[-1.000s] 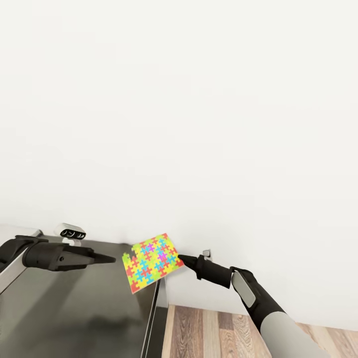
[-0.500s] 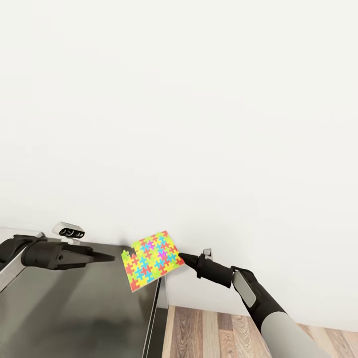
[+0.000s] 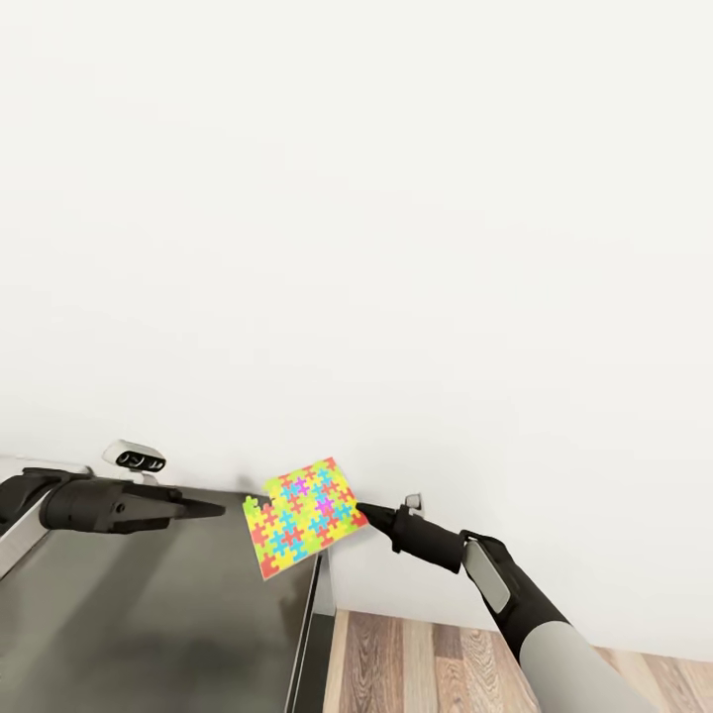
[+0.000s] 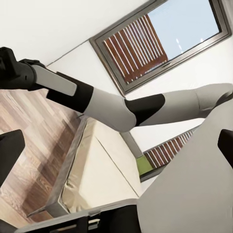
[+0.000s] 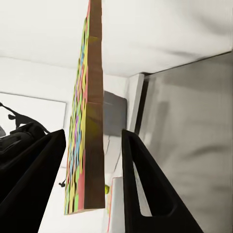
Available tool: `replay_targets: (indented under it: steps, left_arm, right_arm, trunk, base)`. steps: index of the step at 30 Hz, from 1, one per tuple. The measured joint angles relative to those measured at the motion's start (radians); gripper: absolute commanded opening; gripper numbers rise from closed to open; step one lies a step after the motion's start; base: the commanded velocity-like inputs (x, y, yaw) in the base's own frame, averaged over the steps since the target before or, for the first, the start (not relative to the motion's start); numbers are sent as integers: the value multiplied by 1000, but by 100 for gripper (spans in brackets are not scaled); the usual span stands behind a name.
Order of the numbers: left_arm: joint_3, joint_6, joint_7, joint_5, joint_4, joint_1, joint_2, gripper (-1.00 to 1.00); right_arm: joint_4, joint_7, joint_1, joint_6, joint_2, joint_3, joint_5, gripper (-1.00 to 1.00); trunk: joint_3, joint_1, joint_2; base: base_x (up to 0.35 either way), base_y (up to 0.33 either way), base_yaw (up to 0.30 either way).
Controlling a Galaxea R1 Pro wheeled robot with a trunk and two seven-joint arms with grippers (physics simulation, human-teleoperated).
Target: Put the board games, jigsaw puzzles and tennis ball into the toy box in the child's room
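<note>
Right hand [image 3: 360,512] clenched on jigsaw puzzle [image 3: 301,515] corner | held tilted, clear above dark desk [image 3: 149,614] edge for carrying | left hand [image 3: 220,508] at nine o'clock, empty, grip unclear

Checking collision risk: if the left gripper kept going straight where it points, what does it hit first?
Probably the puzzle sheet held by the right gripper. The left gripper points at its near edge across a small gap; depth is unclear.

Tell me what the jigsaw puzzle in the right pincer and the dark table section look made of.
Jigsaw puzzle: seemingly cardboard, with a matte multicolored printed face and a plain brown edge in the right wrist view. Dark table section: smooth, semi-gloss grey, perhaps laminate or metal, judging by its soft sheen.
</note>
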Motion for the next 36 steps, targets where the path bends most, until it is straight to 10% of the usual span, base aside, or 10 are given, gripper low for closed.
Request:
replay_targets:
  steps: [36]
  left_arm:
    - [48,-5,39,-5,31,0,-11,100]
  right_arm:
    - [-2,-13,14,-40,-9,-60,-11,-100]
  trunk:
    - [113,-138,252]
  base:
    - [0,0,0]
